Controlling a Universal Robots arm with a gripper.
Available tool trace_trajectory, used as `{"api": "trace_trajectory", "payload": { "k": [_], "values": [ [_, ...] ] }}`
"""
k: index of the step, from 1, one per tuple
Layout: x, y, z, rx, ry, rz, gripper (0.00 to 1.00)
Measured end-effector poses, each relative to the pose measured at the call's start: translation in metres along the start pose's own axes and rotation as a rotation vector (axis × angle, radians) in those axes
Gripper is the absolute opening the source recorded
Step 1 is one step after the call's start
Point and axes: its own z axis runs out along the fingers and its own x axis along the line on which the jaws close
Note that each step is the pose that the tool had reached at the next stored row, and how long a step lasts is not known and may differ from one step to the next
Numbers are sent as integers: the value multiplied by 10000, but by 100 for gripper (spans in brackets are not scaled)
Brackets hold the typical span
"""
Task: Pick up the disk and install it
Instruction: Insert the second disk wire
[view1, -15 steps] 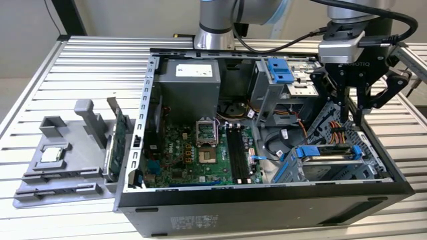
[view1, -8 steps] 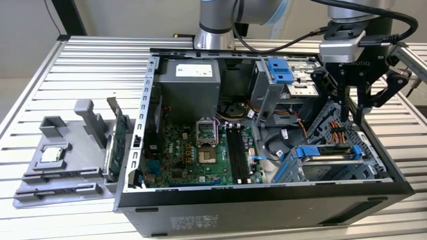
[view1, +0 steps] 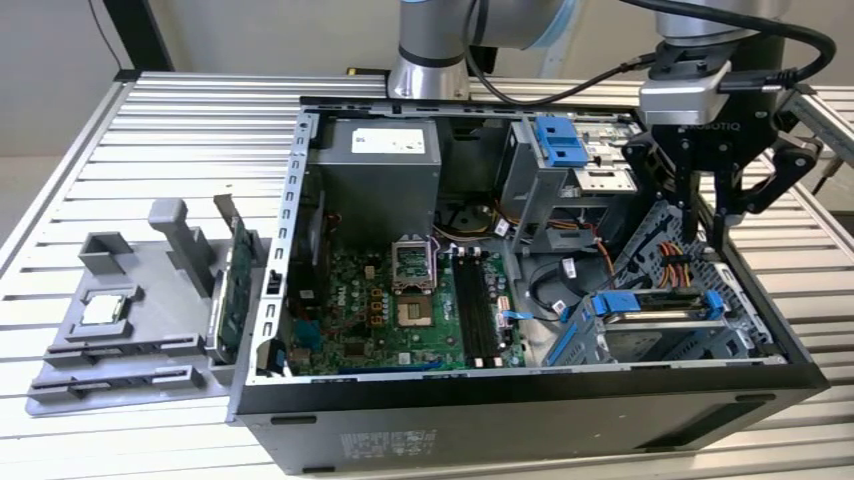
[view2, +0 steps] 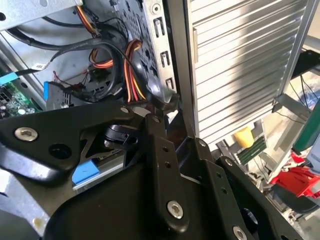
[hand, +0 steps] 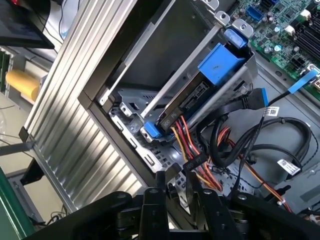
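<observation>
The disk (view1: 654, 306) stands on edge in the drive cage at the near corner of the open computer case, on the exterior view's right, with blue rails on both sides. In the first wrist view the disk (hand: 187, 100) sits in the cage with coloured cables running to its end. My gripper (view1: 721, 232) hangs above the case's wall, higher than the disk and further back. Its fingers (hand: 152, 202) stand apart and open, with nothing between them. A blue rail (view2: 86, 173) shows under the gripper's links in the second wrist view.
The case (view1: 534, 400) lies open on a slatted metal table (view1: 200, 120). Inside are the motherboard (view1: 400, 300), a grey power supply (view1: 380, 160), a blue latch (view1: 561, 140) and orange-red cables (view1: 667, 265). A grey fixture (view1: 120, 340) beside it holds a square chip (view1: 107, 310).
</observation>
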Motion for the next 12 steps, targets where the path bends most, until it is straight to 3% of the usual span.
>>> {"api": "trace_trajectory", "payload": {
  "k": [8,9,12],
  "values": [
    [-1,-2,0,2,0,-4,100],
    [-1,-2,0,2,1,-5,0],
    [-1,-2,0,1,2,-5,0]
  ]
}}
